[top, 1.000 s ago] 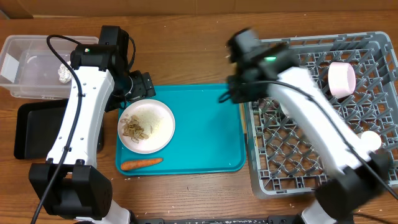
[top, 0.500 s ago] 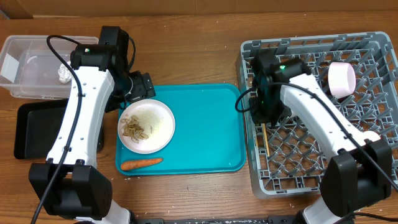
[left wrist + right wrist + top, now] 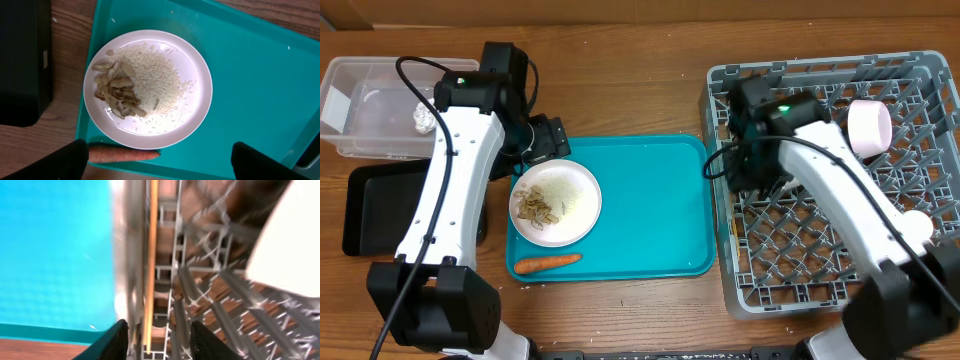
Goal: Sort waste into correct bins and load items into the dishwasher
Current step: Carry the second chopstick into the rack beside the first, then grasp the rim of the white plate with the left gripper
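Chopsticks (image 3: 153,255) lengthwise along left wall of rack (image 3: 200,300), beside teal tray (image 3: 50,255).

pale chopsticks (image 3: 152,255) flat in grey rack (image 3: 220,310), l. side

Even, bright light; soft shadows; right wrist view motion-blurred

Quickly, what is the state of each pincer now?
Left pincer: open, holding nothing, above the plate.
Right pincer: open, holding nothing, chopstick in the rack below.
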Tool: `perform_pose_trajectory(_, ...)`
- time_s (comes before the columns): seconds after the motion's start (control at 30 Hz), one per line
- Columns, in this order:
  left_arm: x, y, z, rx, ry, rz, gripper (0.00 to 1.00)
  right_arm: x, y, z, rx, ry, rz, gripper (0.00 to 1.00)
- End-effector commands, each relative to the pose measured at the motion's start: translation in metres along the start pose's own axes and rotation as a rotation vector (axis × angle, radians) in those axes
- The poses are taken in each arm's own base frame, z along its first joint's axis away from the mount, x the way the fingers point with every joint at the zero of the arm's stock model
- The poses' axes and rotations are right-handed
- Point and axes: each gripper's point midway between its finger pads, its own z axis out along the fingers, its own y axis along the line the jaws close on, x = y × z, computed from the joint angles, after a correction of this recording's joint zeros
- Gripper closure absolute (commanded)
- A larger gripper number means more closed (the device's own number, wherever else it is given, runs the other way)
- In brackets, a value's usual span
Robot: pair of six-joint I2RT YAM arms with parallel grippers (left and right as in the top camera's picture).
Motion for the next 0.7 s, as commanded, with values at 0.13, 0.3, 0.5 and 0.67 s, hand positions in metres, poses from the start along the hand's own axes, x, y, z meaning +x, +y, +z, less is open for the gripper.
perform_pose_trajectory(0.13,0.013,-0.042,-0.003,0.041,-0.021,0.098,0.07,-0.021,-0.03,-0.107,-0.049,-0.344,0.119,0.46)
perform_pose_trajectory(0.3,0.029,-0.069,0.001,0.034,-0.02,0.193,0.07,-0.007,-0.08,-0.124,-0.035,-0.373,0.277,0.36)
perform_pose_trajectory(0.5,0.047,-0.08,0.023,-0.036,0.028,0.18,0.08,0.012,-0.128,-0.122,-0.05,-0.33,0.462,0.36)
perform_pose_trajectory(0.67,0.061,-0.086,0.055,-0.09,0.111,0.174,0.08,0.016,-0.143,-0.123,-0.075,-0.333,0.528,0.36)
